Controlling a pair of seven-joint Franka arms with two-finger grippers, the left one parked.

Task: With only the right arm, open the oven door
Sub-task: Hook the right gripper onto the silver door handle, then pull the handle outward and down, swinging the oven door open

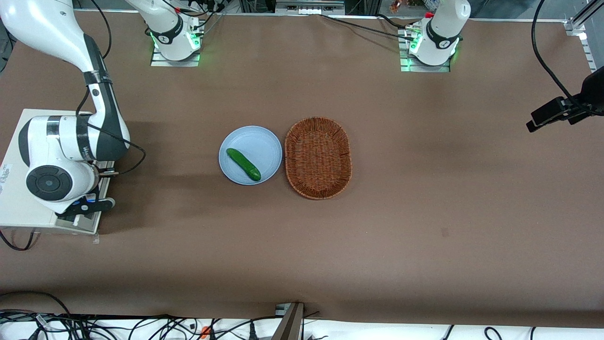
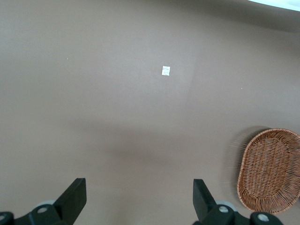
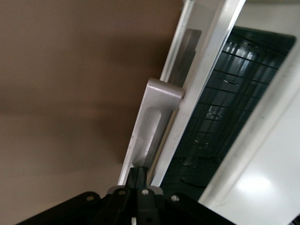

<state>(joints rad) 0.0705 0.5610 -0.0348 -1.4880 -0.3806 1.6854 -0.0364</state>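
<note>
At the oven door point(image 3: 220, 108) handle point(image 3: 152, 126), jaws point(image 3: 139, 176) seemingly closed on it.

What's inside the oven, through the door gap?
Through the oven door gap, a wire rack shows in the dark inside. No food is visible, but below the rack it's too dark to tell. The gripper sits at the silver handle.

Brown-covered table point(image 1: 424, 212) under even light, tangled cables point(image 1: 118, 328) along its near edge.
</note>
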